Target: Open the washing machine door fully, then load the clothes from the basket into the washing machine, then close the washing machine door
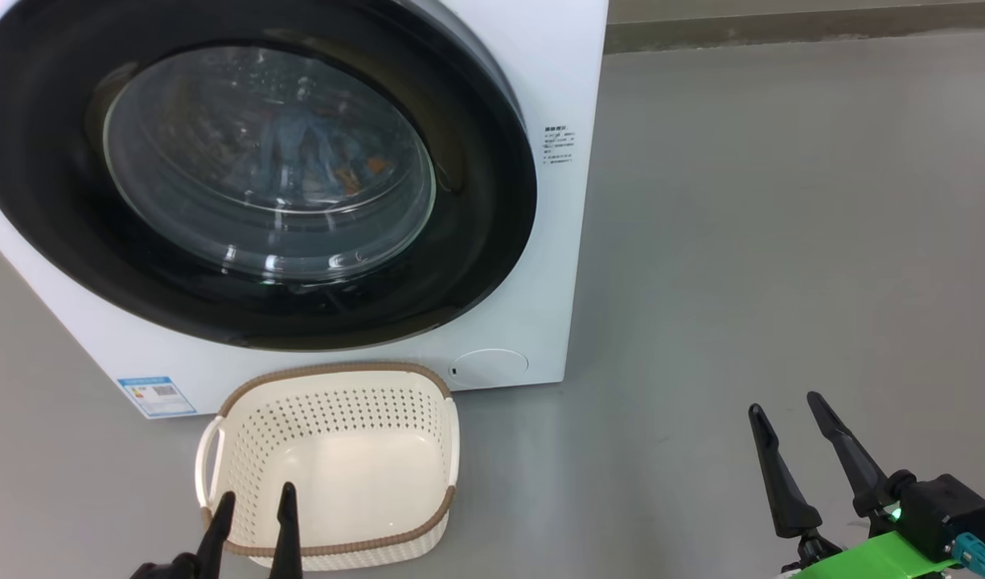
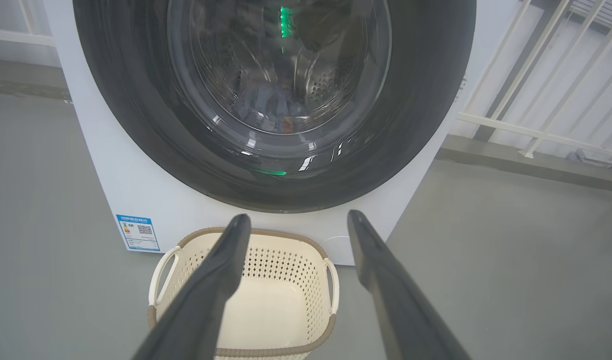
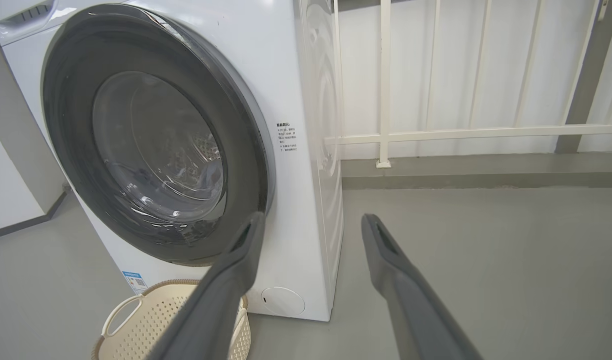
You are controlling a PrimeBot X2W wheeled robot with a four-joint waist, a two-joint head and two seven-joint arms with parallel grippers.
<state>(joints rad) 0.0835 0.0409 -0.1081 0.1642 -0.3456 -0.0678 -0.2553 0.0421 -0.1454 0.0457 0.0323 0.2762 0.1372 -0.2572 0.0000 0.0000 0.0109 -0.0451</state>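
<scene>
The washing machine stands ahead with its door lying shut against the front. Through the bulging glass, bluish clothes with an orange patch lie in the drum, also dimly seen as clothes in the left wrist view. The cream basket sits on the floor just before the machine, and nothing lies in it. My left gripper hangs open over the basket's near rim. My right gripper is open to the right, above bare floor, apart from the machine. The door and basket show left of the right gripper.
A blue label and a round cap sit low on the machine's front. A white railing runs behind and to the right of the machine. Grey floor stretches wide to the right.
</scene>
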